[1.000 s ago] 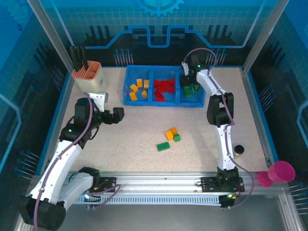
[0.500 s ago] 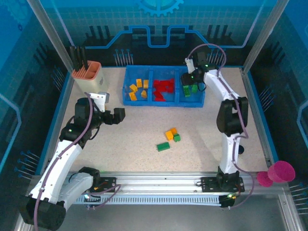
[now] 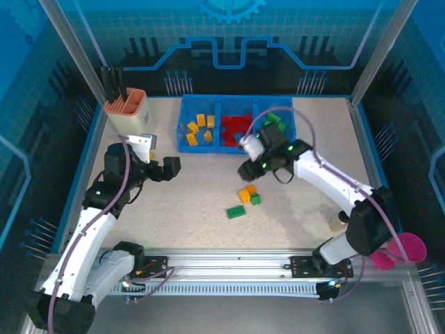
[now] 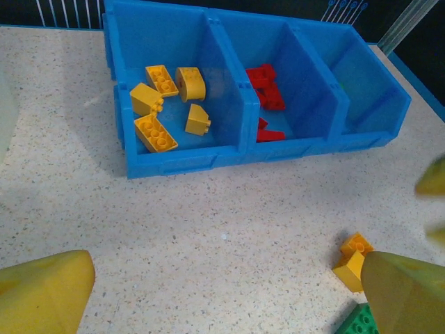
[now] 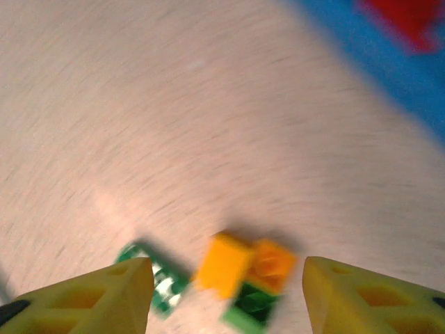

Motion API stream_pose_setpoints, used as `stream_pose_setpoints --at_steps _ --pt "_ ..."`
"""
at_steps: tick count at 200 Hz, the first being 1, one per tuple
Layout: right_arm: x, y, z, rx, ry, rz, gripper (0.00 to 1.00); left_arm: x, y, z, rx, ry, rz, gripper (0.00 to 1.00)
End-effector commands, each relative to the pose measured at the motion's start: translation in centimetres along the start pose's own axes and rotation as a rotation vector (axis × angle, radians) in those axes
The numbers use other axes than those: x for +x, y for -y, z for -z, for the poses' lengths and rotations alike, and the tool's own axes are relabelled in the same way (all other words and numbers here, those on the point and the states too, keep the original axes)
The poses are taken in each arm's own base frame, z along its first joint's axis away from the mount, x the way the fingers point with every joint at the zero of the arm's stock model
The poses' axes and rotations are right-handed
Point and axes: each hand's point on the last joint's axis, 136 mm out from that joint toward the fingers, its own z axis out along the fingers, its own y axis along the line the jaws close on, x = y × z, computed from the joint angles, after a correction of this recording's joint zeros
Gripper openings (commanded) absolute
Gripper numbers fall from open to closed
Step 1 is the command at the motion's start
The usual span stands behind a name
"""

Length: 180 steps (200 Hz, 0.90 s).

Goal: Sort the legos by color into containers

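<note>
Well, from above I see a speckled counter (image 3: 188, 216) inside a blue-walled cell. The containers (image 3: 208, 148), three blue compartments in a row, sit mid-way along the far edge, holding yellow, red and green legos (image 3: 236, 129). A few loose bricks (image 3: 245, 196) lie mid-counter. My left end effector (image 3: 172, 167) hangs near the left edge. My right end effector (image 3: 247, 171), on an arm stretched in from the near right corner, hangs over the loose bricks.

Left wrist: fingers wide apart, empty, facing the containers.

Right wrist, blurred: fingers apart, empty, orange and green bricks below.
</note>
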Motion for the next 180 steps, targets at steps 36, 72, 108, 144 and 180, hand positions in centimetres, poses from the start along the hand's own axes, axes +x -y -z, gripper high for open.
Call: stream_pose_setpoints --at_steps 36,72,108,144,180 --pt "4.3 -9.5 1.3 -0.280 0.056 0.651 0.71 -1.0 1.0 0.9 0.048 0.033 0.005 1.00" --pt "6.1 -9.4 -1.1 -0.271 -0.076 0.827 0.71 -1.0 1.0 1.2 0.046 0.046 0.002 0.99" --pt "6.4 -8.5 -3.9 -0.256 -0.145 0.901 0.71 -1.0 0.9 1.3 0.041 0.047 -0.001 0.99" --pt "5.3 -6.2 -6.7 -0.132 -0.201 0.869 0.70 -0.8 0.7 1.2 0.026 0.045 -0.006 1.00" --pt "6.1 -5.9 -8.1 -0.155 -0.244 0.863 0.72 -0.7 0.4 1.1 0.013 0.042 -0.012 0.99"
